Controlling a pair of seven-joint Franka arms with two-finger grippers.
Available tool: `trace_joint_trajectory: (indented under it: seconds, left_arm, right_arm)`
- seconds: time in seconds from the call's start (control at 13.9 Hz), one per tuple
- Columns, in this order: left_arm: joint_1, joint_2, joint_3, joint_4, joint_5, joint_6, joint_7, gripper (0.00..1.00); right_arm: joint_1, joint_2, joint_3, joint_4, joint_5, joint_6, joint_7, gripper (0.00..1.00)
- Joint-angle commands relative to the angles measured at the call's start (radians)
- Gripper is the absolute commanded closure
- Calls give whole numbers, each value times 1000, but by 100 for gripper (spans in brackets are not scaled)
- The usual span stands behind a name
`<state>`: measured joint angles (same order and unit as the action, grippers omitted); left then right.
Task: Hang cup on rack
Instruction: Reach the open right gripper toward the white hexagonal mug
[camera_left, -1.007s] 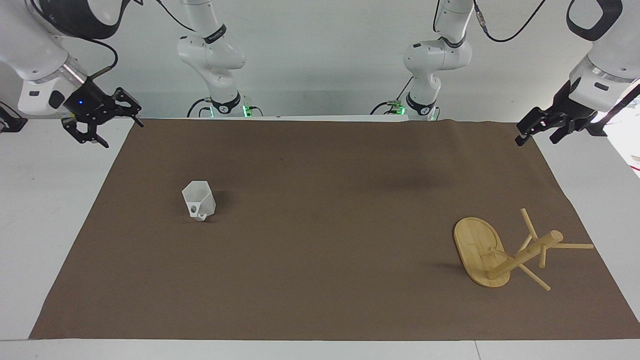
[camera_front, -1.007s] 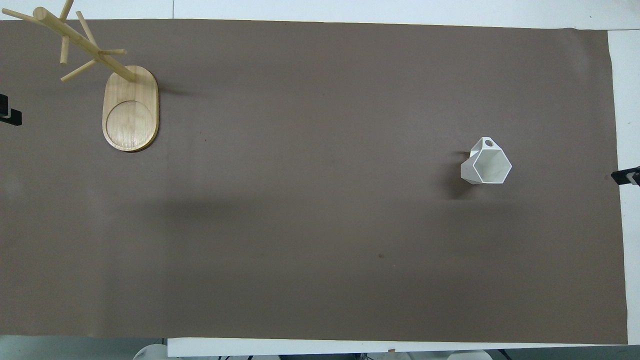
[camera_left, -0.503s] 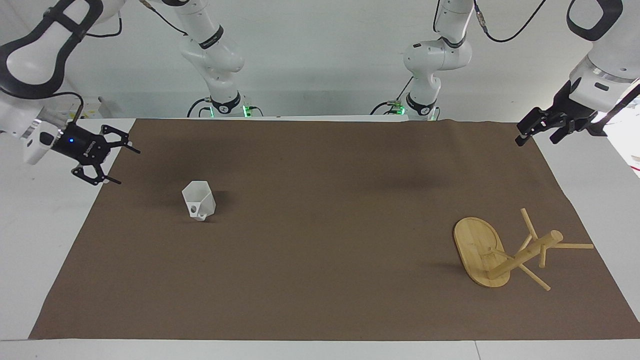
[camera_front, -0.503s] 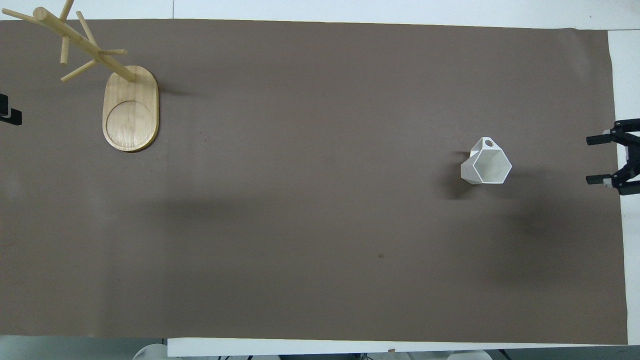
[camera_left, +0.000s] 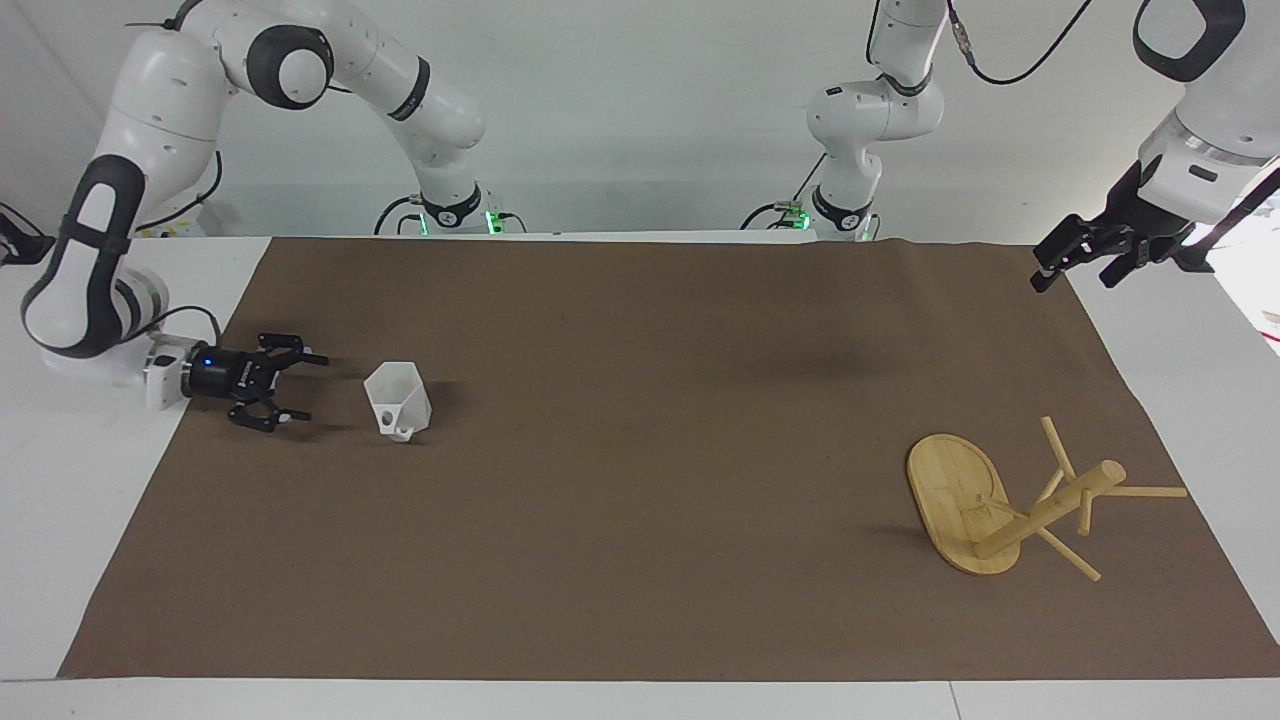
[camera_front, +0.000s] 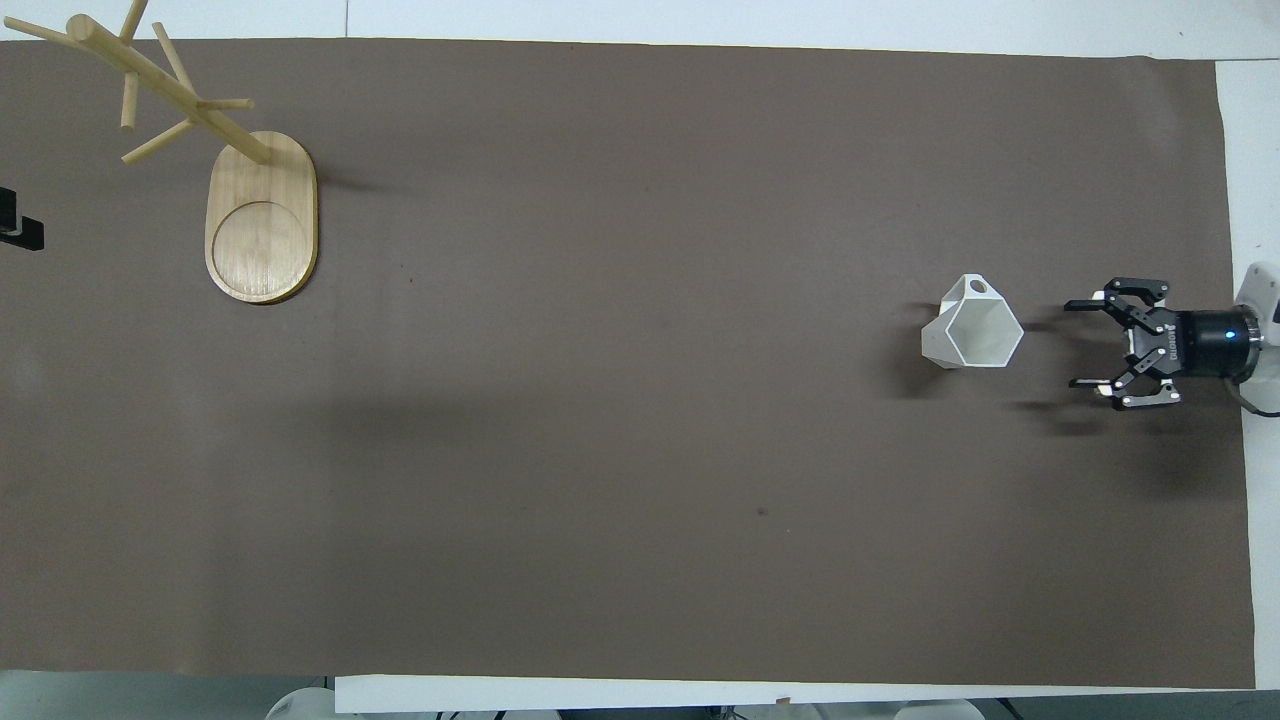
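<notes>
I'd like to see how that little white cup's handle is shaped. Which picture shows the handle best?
The facing view: the small white faceted plastic cup turns its squarish loop handle toward that camera. The overhead view looks into the cup's open mouth and shows only the handle's top.

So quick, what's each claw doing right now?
Right gripper: open, empty, low beside the cup.
Left gripper: waits, empty, over the mat's edge.

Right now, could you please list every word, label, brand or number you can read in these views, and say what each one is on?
No text can be read for certain.
Right gripper: small pale lettering on its black body, too small to read.
Cup: a small dark mark by the handle, no letters.
Rack: no print visible.
Left gripper: no label visible.
</notes>
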<state>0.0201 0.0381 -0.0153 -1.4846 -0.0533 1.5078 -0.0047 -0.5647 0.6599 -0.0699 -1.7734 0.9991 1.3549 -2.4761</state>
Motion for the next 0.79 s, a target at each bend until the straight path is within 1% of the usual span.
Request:
trace_joint_trajectory:
  seconds: [0.0,0.14,0.36,0.43,0.72]
  left_arm:
    - [15,-21,-14,-28,17,11,3,0]
    - [15,-23,-14,-28,17,11,3,0]
    - [17,-23,-14,-28,17,11,3,0]
    - [15,-23,-14,-28,17,11,3,0]
    - [15,-23,-14,-28,17,11,3,0]
  right_arm:
    - [35,-20,5,-35,19,-10,-79,0]
    - [55,-23,5,-58,22,-5,-128,0]
    - [98,-26,10,-58,30,-13,-165,0]
    - [107,-26,9,-61,48,-10,-172,0]
    - [127,-29,9,-77,55,6,-172,0]
